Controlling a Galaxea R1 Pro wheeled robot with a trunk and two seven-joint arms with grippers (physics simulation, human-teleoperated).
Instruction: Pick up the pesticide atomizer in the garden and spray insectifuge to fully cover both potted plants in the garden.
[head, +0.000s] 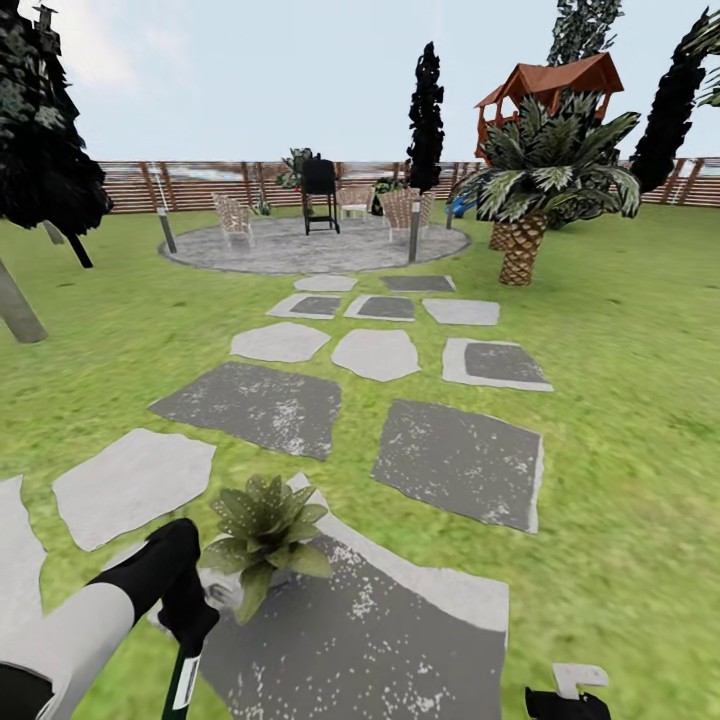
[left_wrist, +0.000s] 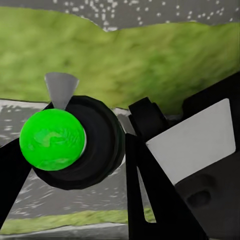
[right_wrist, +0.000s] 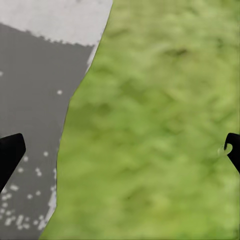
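Already the pesticide atomizer (head: 184, 682) sits in the left gripper (head: 185, 610), whose jaws are closed around its dark body; the white label shows just below the grip in the head view, so the bottle's long axis runs roughly up and down at an angle to the forearm. In the left wrist view the round green-lit top (left_wrist: 52, 139) faces the camera, with a small grey nozzle (left_wrist: 61, 89) jutting from the collar toward the lawn (left_wrist: 130, 60) and paving beyond.

One potted plant (head: 265, 530) stands just beside that gripper, on the corner of the nearest dark stepping slab (head: 380, 630), a little ahead of the bottle and toward the robot's right. The left arm is plainly the nearer one. Judging from this, the spray turns on swinging the nozzle round onto the rosette, since it seems aimed past the leaves at present.

The right gripper (right_wrist: 120, 150) hangs over the slab's grassy edge, jaws spread wide and empty. Farther off lie more slabs, the round patio (head: 310, 245) and the wooden fence (head: 200, 180).
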